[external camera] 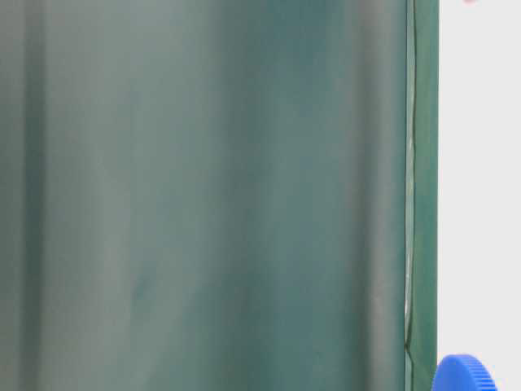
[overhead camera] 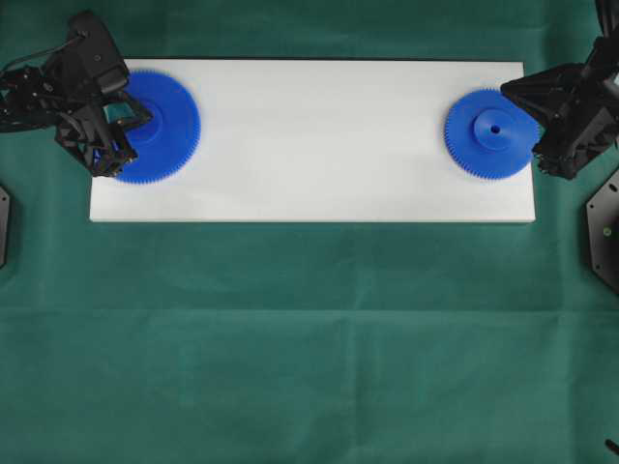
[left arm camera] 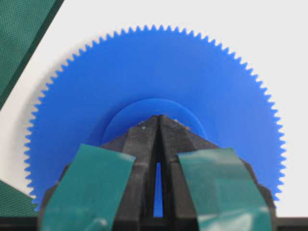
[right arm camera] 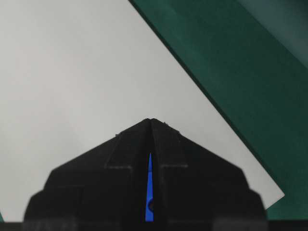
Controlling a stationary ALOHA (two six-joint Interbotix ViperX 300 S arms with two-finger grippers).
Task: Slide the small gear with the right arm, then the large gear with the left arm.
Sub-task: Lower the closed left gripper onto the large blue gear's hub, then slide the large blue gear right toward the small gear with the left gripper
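The large gear [overhead camera: 164, 126] lies at the left end of the white board [overhead camera: 319, 145], the small gear [overhead camera: 491, 133] at its right end. My left gripper [overhead camera: 145, 118], teal-taped, is shut, its joined tips over the large gear's raised hub [left arm camera: 154, 108]; whether they touch it I cannot tell. The large gear [left arm camera: 159, 82] spreads out beyond the left gripper [left arm camera: 159, 117]. My right gripper [overhead camera: 513, 95] is shut above the small gear's far right part. In the right wrist view a sliver of small gear [right arm camera: 149, 192] shows through the slit behind the right gripper [right arm camera: 151, 120].
Green cloth [overhead camera: 309, 338] covers the table around the board. The board's corner [right arm camera: 276, 195] lies close to the right gripper. Black fixtures sit at the right edge [overhead camera: 604, 232] and the left edge [overhead camera: 3, 224]. A blue toothed rim [external camera: 466, 373] shows in the table-level view.
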